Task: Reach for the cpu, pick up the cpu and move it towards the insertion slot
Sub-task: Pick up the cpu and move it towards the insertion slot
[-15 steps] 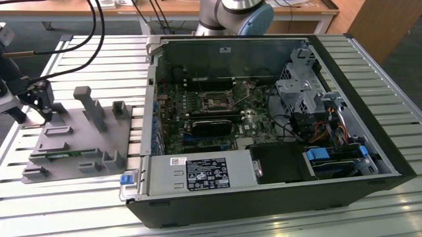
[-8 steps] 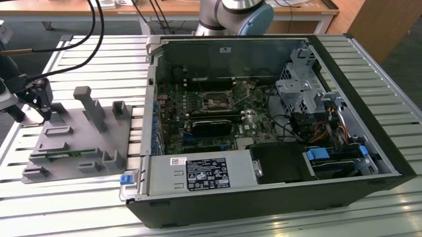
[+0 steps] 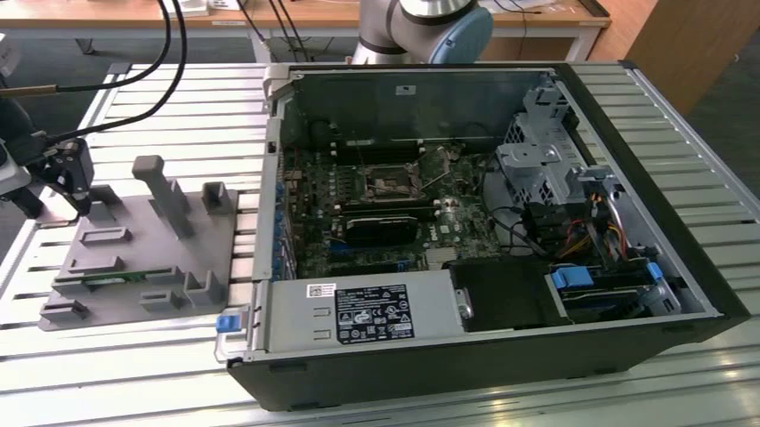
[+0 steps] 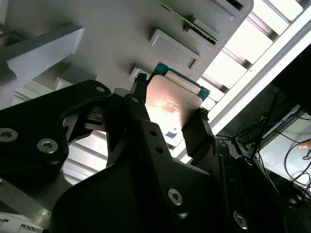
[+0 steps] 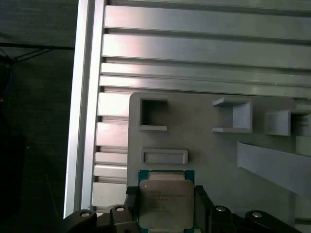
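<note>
The cpu (image 5: 164, 200), a flat square chip with a silvery top and a teal rim, sits between my two black fingers over the far corner of the grey plastic tray (image 5: 204, 155). In the second wrist view the cpu (image 4: 170, 102) is pressed by a finger (image 4: 137, 92) on one edge and by the other finger on the opposite edge. My gripper (image 5: 165, 194) is shut on it. In the exterior view my gripper (image 3: 66, 178) hangs over the tray's far corner at the exterior view's left. The insertion slot (image 3: 390, 185) lies inside the open computer case, well to the right.
The grey tray (image 3: 155, 258) carries upright posts and recesses, and a green memory stick (image 3: 113, 278) lies along its front. The computer case (image 3: 499, 222) has tall walls, cables and a drive cage. The table is slatted aluminium (image 5: 194, 48) with an edge close by.
</note>
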You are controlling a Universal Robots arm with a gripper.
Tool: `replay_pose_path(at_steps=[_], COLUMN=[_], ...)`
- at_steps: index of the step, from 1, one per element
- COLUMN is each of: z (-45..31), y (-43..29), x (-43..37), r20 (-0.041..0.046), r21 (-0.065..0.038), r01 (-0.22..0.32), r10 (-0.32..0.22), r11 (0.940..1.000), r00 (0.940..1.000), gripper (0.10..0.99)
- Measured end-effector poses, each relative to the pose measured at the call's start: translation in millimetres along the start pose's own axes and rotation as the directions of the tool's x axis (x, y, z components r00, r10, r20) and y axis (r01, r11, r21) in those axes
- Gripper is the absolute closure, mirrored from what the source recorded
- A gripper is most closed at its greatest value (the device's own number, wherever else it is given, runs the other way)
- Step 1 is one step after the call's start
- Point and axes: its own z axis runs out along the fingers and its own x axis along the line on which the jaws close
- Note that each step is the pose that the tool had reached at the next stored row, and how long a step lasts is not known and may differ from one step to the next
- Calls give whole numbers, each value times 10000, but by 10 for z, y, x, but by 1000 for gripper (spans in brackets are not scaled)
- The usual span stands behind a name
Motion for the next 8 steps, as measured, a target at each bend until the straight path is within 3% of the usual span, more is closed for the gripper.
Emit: replay_pose_path(at_steps=[8], z=[-21], y=[1], x=[0], r20=[0], r21=[1], r01=[1], r10=[-1], r11=[10000], r00=[10000], gripper=[545])
